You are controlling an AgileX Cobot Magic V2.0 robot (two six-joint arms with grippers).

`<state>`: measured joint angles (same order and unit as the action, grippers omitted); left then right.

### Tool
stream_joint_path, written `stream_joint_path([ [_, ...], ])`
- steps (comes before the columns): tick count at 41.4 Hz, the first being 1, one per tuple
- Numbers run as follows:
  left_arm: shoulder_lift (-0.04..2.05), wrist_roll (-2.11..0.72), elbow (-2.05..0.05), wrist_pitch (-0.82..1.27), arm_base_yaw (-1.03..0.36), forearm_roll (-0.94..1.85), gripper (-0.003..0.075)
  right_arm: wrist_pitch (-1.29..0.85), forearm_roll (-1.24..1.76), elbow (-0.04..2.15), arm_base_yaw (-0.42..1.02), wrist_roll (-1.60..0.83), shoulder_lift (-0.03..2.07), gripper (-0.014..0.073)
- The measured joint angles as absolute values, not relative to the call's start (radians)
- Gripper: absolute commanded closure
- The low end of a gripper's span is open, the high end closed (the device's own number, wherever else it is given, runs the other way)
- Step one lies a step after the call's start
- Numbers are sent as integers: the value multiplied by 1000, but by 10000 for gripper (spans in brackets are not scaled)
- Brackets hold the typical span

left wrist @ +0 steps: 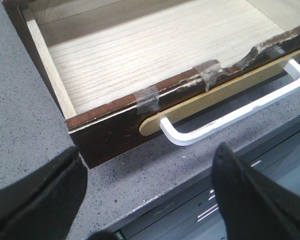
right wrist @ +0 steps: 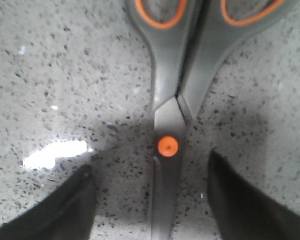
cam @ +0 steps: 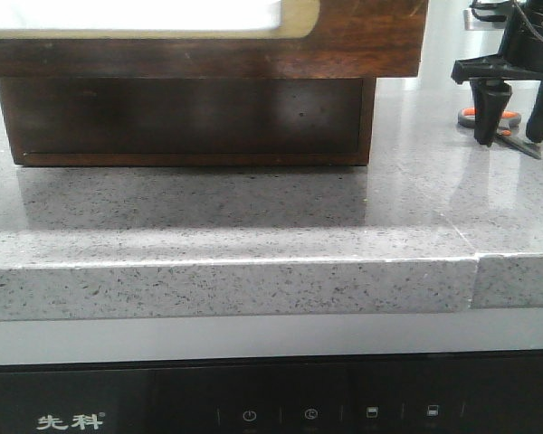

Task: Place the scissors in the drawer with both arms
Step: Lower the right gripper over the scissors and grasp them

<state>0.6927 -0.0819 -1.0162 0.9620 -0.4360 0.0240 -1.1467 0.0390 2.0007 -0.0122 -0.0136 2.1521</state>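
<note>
Two spread fingers of right gripper (right wrist: 152, 200) straddle scissors (right wrist: 177, 90), unheld, on speckled grey countertop (cam: 253, 217).

scissors (right wrist: 168, 125) flat on counter (right wrist: 55, 75), pincer (right wrist: 152, 200) astride

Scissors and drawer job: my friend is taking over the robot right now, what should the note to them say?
Right end effector: open, low over the counter, one finger each side of the scissors near the pivot; not gripping.
Left end effector: open, empty, hovering in front of the drawer.
Done: drawer is pulled open and looks empty inside; its white handle is free.
Left: close on the scissors, lift, carry them to the drawer, drop them in.
</note>
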Motion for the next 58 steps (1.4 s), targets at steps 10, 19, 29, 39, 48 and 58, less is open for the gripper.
stream_joint_path([
  [10,693,-82,-1016,962,-436,24,209,-1139,39,2002,-15,-14,2152,202],
  [19,693,-82,-1016,962,-436,24,209,-1139,46,2002,-31,-14,2152,202],
  [29,693,-80,-1016,962,-436,24,209,-1139,72,2009,-33,-14,2165,204],
  [39,693,-80,-1016,962,-436,24,209,-1141,70,2011,-35,-15,2167,412],
  [48,693,-80,-1016,962,-436,24,209,-1135,56,2011,-42,-15,2169,533],
  [58,693,-80,-1016,962,-436,24,209,-1135,56,2011,-42,-15,2167,537],
])
